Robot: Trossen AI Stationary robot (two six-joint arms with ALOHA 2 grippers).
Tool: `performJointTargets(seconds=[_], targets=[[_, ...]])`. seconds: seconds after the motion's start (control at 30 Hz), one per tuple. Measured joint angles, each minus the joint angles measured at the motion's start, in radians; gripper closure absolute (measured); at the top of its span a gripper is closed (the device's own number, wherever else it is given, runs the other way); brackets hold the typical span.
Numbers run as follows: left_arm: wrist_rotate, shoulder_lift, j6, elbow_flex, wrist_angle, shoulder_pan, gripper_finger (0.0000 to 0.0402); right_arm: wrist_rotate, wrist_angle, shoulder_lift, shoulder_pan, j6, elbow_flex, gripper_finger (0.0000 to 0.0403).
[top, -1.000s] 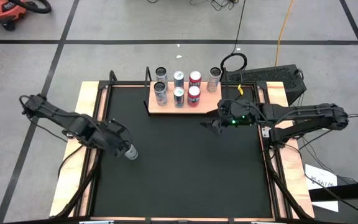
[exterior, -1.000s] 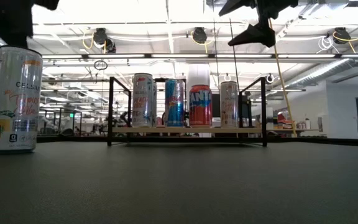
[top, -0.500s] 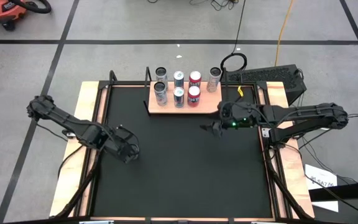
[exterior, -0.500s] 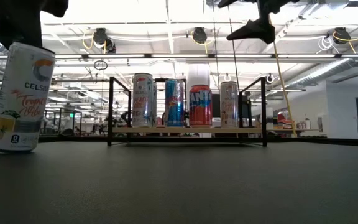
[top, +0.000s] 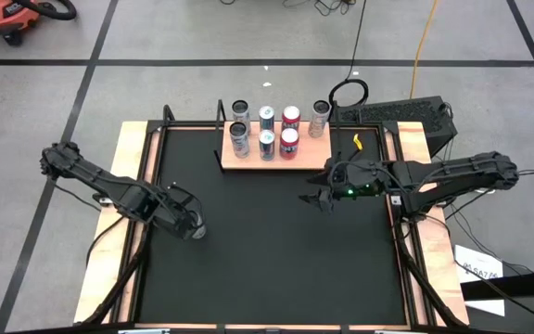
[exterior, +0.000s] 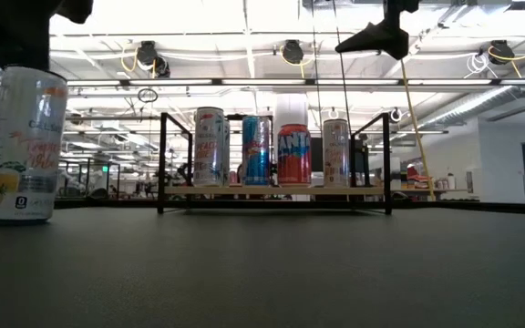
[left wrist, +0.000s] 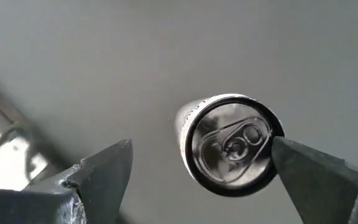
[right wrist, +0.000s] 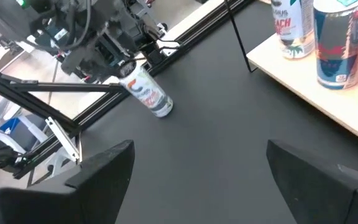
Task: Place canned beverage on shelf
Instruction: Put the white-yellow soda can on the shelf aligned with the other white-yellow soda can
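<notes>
**Loose can stands on mat, L gripper spread above it; shelf holds seven cans**

High view: shelf (top: 272,153) sits at far edge of black table (top: 267,250), wooden board w/ black posts. Seven cans on it: a front row of three, a back row of four. Loose can (top: 196,225) is well apart from shelf, toward table's left side. L gripper (top: 185,219) is right over that can, arm coming in from the left wooden strip. R gripper (top: 319,199) hovers near shelf's right front corner, over bare mat, nothing in it.

Low view: white can (exterior: 23,146) w/ fruit print stands upright on mat, well left of shelf (exterior: 274,189). Dark L gripper body directly above can top; whether it touches, can't tell. Four cans show abreast on shelf: white, blue, red, white. R gripper (exterior: 375,38) hangs high above shelf's right end, fingers spread.

L wrist view: can (left wrist: 232,148) seen from above, pull tab up, between the two fingers. One finger (left wrist: 306,174) is just at can's rim; other finger stands clear w/ gap. Jaws wide, no firm hold seen.

R wrist view: jaws wide, empty, over mat. Shelf board (right wrist: 319,93) w/ several cans ahead; L gripper (right wrist: 114,53) over the can (right wrist: 148,93) farther off.
</notes>
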Motion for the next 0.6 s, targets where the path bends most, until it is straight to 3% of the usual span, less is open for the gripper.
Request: performJointTargets(seconds=[0.17,0.33,0.5,0.6], targets=[[-0.002,-0.002,-0.074,0.071,-0.129,0.000,0.0030,0.022,-0.002,0.000,0.007,-0.001,0.000,0.0049],[-0.052,-0.003,-0.176,0.112,-0.146,0.000,0.0030,0.026,-0.003,0.000,0.006,-0.003,0.000,0.0049],[-0.083,0.008,-0.477,0.117,-0.106,-0.025,0.0030,0.020,-0.043,0.000,0.006,0.006,0.000,0.0049],[-0.116,0.050,-0.580,0.117,-0.101,-0.073,0.0030,0.000,-0.066,0.000,0.006,0.009,0.000,0.0049]])
